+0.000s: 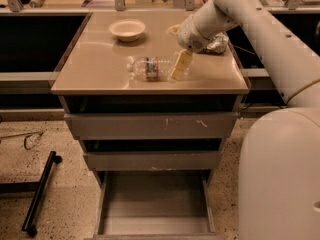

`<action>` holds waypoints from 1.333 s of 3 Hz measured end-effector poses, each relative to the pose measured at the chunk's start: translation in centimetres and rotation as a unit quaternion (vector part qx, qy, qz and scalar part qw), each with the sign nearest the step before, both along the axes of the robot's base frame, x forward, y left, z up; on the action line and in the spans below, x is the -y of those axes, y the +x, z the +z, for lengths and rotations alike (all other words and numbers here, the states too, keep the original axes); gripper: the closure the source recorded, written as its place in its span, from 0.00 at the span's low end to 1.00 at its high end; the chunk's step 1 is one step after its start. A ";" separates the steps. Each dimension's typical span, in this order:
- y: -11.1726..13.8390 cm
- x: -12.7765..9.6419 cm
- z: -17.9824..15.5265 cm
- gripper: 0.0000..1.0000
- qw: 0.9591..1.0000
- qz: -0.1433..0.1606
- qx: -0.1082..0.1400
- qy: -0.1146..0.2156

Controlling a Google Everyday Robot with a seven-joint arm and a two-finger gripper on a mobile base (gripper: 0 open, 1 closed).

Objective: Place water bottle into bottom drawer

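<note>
The water bottle (148,68) lies on its side on the tan cabinet top (100,69), cap end to the left, label band in the middle. My gripper (179,68) comes down from the upper right, with its cream tip just at the bottle's right end, touching it or very nearly. The bottom drawer (155,204) is pulled out at floor level and shows a plain grey floor with nothing in it. The two drawers above it (150,126) are pushed in.
A white bowl (127,29) stands at the back left of the top. A silvery foil bag (219,44) lies at the back right, partly behind my arm. My white arm and base (280,174) fill the right side. A black stand leg (40,194) lies on the floor at left.
</note>
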State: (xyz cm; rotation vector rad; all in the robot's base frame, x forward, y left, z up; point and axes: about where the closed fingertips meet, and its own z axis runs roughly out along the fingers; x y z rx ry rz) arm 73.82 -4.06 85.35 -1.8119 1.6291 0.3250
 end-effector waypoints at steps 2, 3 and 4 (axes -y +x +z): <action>0.1 -1.1 -1.6 0.00 0.999 0.003 -0.032 -0.019; 0.3 -1.0 -2.5 0.00 0.999 -0.009 -0.042 -0.030; 0.3 -0.4 -3.0 0.19 0.998 -0.023 -0.047 -0.032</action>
